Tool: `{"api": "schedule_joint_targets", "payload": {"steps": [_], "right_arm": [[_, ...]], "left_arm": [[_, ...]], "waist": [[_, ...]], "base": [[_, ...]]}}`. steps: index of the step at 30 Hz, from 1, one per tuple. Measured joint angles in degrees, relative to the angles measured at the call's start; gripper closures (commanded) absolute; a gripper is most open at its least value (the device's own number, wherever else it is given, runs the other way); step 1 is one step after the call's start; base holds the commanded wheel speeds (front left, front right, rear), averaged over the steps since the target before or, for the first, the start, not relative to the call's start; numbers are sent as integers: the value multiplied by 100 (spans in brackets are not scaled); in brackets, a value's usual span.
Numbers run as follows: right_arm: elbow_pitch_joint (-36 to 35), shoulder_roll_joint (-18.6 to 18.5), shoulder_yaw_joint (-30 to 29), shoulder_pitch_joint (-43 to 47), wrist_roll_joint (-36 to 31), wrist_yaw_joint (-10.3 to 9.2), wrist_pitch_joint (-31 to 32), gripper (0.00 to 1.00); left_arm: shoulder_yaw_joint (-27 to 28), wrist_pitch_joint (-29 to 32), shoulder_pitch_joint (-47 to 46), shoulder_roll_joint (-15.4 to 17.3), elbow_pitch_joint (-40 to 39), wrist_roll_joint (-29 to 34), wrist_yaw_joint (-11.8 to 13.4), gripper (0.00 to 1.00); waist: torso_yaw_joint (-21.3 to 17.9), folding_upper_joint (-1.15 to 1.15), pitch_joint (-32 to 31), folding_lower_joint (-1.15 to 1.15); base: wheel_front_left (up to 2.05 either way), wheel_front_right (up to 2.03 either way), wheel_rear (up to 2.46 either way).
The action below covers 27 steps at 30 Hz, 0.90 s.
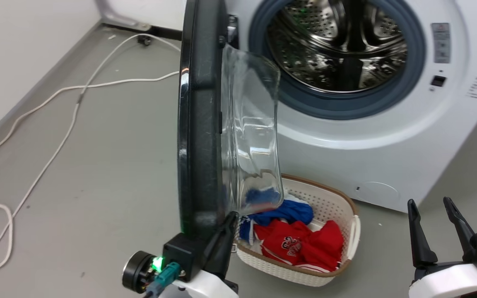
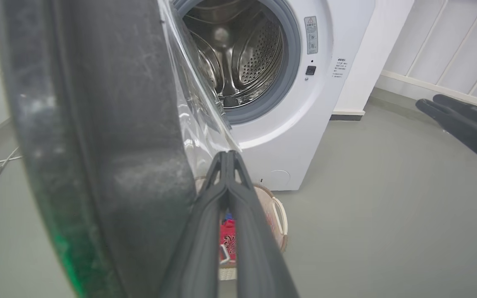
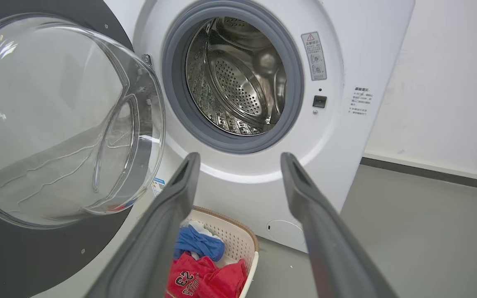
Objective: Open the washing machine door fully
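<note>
We are touching the bottom edge of the washing machine door point(image 1: 199, 124) with our left gripper point(image 2: 227, 157), fingers together. Our right gripper point(image 1: 429, 201) is hanging wide.

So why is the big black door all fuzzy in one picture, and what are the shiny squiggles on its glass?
Left wrist view: the washing machine door sits right by the lens, so its rim blurs, tinged green. Right wrist view: light glints as white streaks on its glass bowl. Head view: glare runs down the rim, and the glass warps the clothes behind.
</note>
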Motion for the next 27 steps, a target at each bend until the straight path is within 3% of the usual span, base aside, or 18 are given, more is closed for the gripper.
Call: {"api": "schedule_joint_targets", "payload": {"steps": [10, 27], "right_arm": [[-86, 1, 54, -20, 18, 0, 53, 0], [-401, -3, 210, -319, -112, 0, 211, 0]], "left_arm": [[713, -331, 133, 230, 192, -270, 253, 100], [2479, -1043, -431, 825, 1216, -1247, 238, 100]], "waist": [[421, 0, 37, 1], [70, 0, 764, 1]], "base": [[0, 0, 0], [0, 0, 0]]}}
